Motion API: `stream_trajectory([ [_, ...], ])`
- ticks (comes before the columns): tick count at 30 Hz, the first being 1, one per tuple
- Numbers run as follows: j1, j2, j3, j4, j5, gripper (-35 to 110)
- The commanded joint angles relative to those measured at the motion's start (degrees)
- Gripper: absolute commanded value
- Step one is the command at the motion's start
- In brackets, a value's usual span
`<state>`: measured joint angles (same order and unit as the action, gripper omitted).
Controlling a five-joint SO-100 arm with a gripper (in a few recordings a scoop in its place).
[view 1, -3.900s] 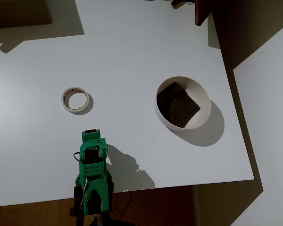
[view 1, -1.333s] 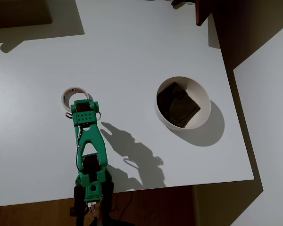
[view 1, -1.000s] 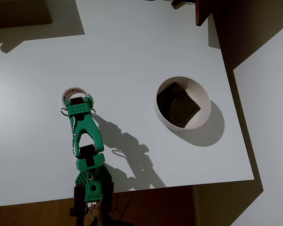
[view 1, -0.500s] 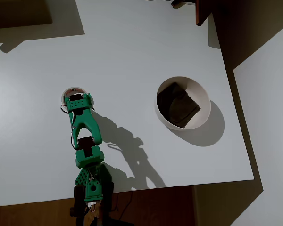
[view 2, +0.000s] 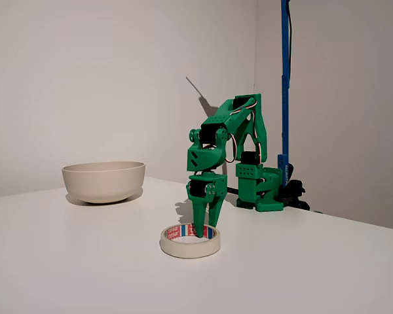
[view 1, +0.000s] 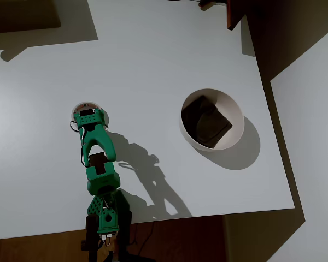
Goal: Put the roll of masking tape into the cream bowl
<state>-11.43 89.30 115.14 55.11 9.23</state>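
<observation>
Inside roll of masking tape [view 2: 190, 241], red-blue print, seemingly unreadable; gripper [view 2: 205, 229] fingers slightly parted.

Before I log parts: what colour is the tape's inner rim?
Red and blue print on white inside the roll of masking tape, clearest in the fixed view.

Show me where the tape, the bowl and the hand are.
tape [view 2: 183, 248], fixed view, front of the outer wall
bowl [view 2: 105, 181], fixed view, outer side wall
hand [view 2: 206, 232], fixed view, between the fingertips
</observation>
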Motion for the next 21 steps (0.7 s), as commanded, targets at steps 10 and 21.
stream_trajectory([
  [10,-2.0,1.0,-3.5,-0.3,1.1,-8],
  [21,-4.6,19.3,-10.2,9.7,4.0,-8],
])
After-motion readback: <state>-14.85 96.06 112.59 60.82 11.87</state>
